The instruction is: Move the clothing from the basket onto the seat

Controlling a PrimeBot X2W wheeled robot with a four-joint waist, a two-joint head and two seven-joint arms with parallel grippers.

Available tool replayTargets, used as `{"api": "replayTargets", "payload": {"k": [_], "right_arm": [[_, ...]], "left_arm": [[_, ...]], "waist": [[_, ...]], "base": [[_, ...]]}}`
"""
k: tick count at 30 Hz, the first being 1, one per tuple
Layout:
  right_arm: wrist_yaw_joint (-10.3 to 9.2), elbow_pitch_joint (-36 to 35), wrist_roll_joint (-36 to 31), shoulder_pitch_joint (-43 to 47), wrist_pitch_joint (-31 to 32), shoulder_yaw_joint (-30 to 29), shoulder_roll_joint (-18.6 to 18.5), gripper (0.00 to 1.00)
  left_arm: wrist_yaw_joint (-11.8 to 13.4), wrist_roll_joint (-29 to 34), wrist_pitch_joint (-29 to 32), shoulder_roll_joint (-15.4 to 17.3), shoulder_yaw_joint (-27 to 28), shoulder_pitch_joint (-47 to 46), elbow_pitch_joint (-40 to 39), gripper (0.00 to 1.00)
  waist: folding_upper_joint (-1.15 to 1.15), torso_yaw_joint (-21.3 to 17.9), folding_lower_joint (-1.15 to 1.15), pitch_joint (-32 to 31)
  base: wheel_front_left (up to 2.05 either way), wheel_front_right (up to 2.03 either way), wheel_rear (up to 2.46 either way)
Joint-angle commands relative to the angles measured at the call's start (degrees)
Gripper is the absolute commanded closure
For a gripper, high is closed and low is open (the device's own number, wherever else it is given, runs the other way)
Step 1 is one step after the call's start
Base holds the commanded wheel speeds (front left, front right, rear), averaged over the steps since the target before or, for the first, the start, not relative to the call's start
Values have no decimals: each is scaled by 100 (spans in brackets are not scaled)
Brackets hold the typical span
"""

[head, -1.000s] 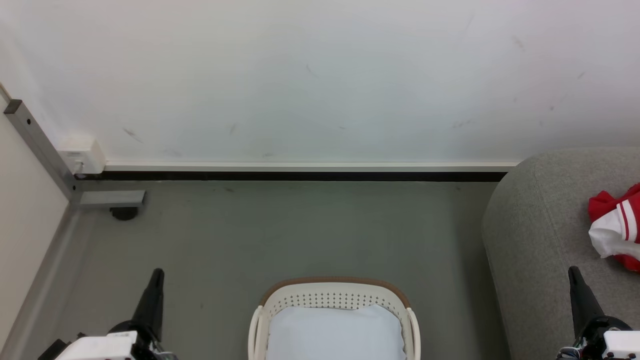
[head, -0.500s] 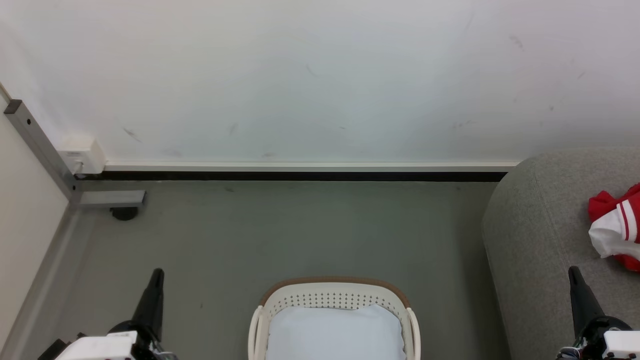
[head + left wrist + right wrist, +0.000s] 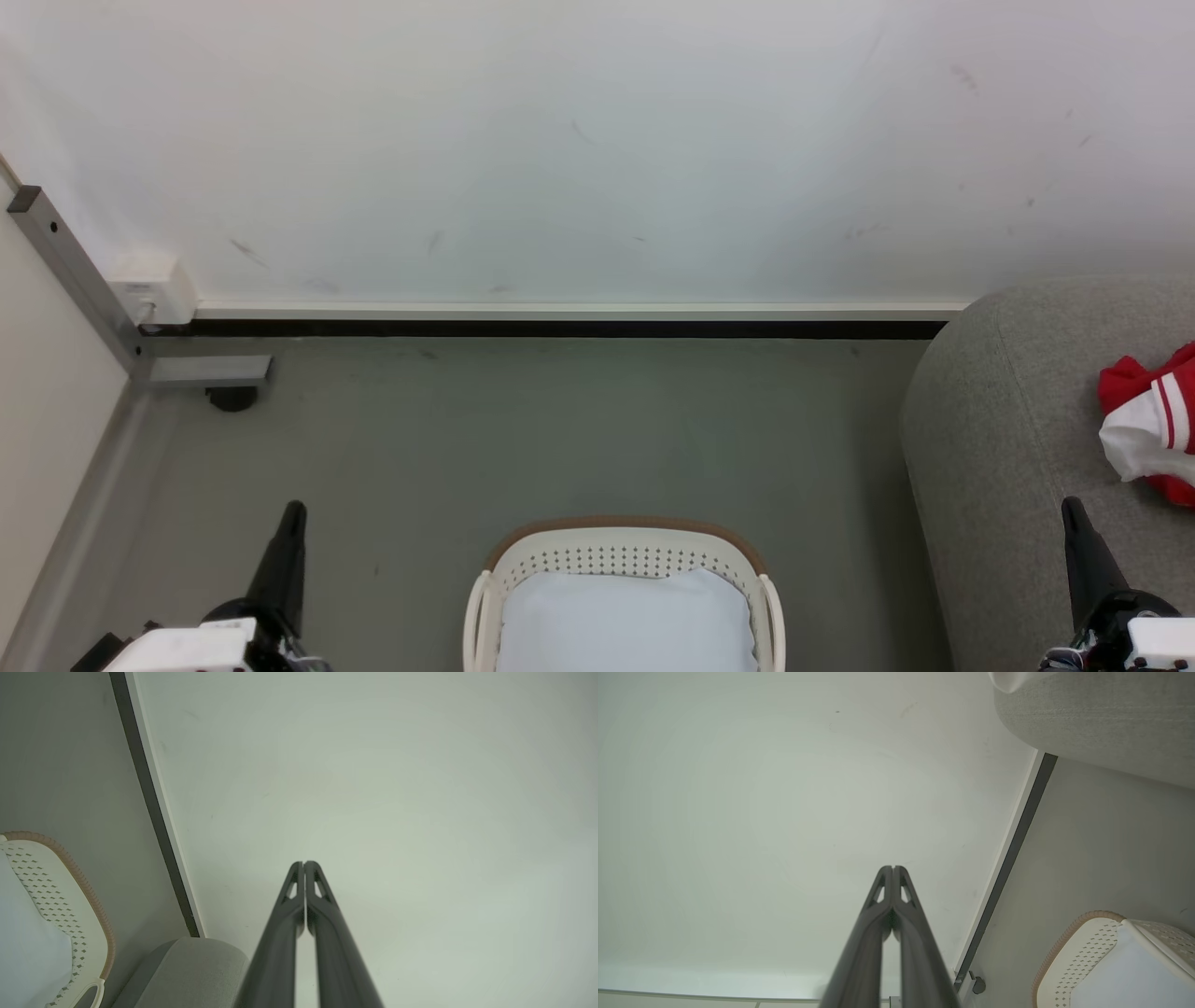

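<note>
The cream basket [image 3: 624, 551] with its brown rim stands on the floor at the bottom centre, holding just a pale bluish-white liner [image 3: 625, 621]. Red clothing [image 3: 1153, 425] with white panels lies on the grey seat [image 3: 999, 439] at the right edge. My left gripper [image 3: 291, 511] rests at the lower left, left of the basket, shut and empty; its tips [image 3: 303, 863] meet before the wall. Over the seat's front edge, below the clothing, sits my right gripper [image 3: 1070, 504], also shut and empty, its tips [image 3: 893, 868] touching. The basket [image 3: 56, 891] [image 3: 1083, 952] and the seat [image 3: 187, 970] [image 3: 1092, 723] show at the wrist views' edges.
A white wall with a dark skirting strip [image 3: 541, 328] closes the back. At the left stand a grey metal post [image 3: 70, 271], a white socket box [image 3: 152, 287] and a floor foot [image 3: 231, 397]. Grey floor [image 3: 523, 439] lies between basket and wall.
</note>
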Motion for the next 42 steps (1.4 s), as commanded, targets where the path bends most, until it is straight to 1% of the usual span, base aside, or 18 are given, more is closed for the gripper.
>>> {"api": "replayTargets", "payload": {"k": [1, 42], "right_arm": [[-12, -24, -33, -65, 10, -27, 8, 100], [-12, -23, -37, -67, 21, -35, 11, 100]], "left_arm": [[-36, -75, 21, 44, 18, -49, -16, 100], [-36, -76, 21, 44, 17, -49, -17, 100]], "waist": [[0, 0, 0, 0], [0, 0, 0, 0]], "base": [[0, 0, 0], [0, 0, 0]]}}
